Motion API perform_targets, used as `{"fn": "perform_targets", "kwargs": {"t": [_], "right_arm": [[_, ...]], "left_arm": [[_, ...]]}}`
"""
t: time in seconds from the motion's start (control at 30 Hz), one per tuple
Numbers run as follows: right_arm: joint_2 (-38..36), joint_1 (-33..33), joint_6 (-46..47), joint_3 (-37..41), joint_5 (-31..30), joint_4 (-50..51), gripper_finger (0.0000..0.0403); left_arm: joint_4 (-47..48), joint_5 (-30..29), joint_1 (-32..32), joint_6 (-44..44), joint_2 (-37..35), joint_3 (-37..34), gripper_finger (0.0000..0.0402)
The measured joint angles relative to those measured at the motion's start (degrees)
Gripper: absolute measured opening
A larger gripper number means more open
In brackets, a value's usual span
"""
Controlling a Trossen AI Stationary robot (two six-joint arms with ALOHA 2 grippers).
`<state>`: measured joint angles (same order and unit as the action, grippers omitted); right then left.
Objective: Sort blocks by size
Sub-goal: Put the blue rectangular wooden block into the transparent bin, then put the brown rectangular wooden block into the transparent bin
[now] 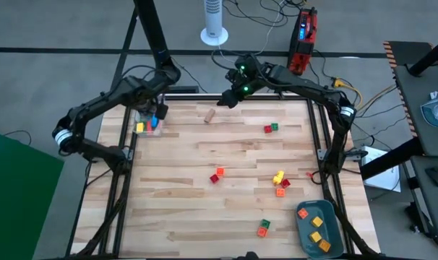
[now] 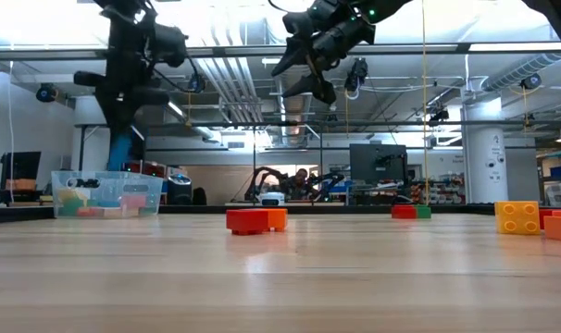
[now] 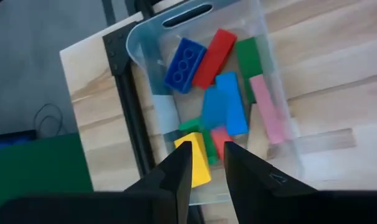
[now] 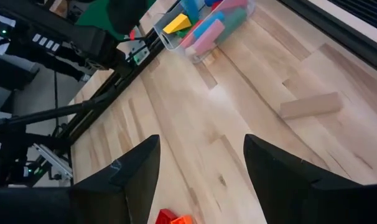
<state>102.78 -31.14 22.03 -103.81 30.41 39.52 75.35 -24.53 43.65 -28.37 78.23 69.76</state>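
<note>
Coloured blocks lie loose on the table: a red and green pair (image 1: 270, 128), an orange and red pair (image 1: 217, 175), a yellow, red and orange group (image 1: 280, 181), and a green and orange pair (image 1: 264, 228). More blocks (image 3: 216, 93) lie in the clear box (image 1: 148, 124) at the far left. My left gripper (image 3: 207, 165) hovers above this box with a narrow gap between its fingers and nothing in it. My right gripper (image 1: 230, 97) is half open and empty, high above the table's far edge; its own wrist view (image 4: 201, 168) shows that too.
A grey-blue tray (image 1: 327, 238) with orange and yellow blocks sits at the near right corner. A plain wooden block (image 1: 210, 114) lies near the far edge, between the two grippers. The black frame rails run along the table's left and right edges.
</note>
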Motion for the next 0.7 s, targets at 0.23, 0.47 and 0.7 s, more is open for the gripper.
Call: {"fn": "perform_targets", "kwargs": {"t": [0.23,0.47,0.7], "right_arm": [[-0.02,0.13,0.04,0.00,-0.02,0.18,0.0219],[-0.04,1.45,0.13,0.00,-0.02,3.21,0.0224],[-0.09,2.77,-0.62,0.03,-1.76,7.21,0.0215]], "left_arm": [[0.53,-0.54,1.51,-0.76,3.58,-0.02,0.0082],[0.49,-0.53,1.47,-0.40,3.73,-0.02,0.0100],[-1.05,5.75,-1.52,-0.55,-1.03,-0.02,0.0109]]}}
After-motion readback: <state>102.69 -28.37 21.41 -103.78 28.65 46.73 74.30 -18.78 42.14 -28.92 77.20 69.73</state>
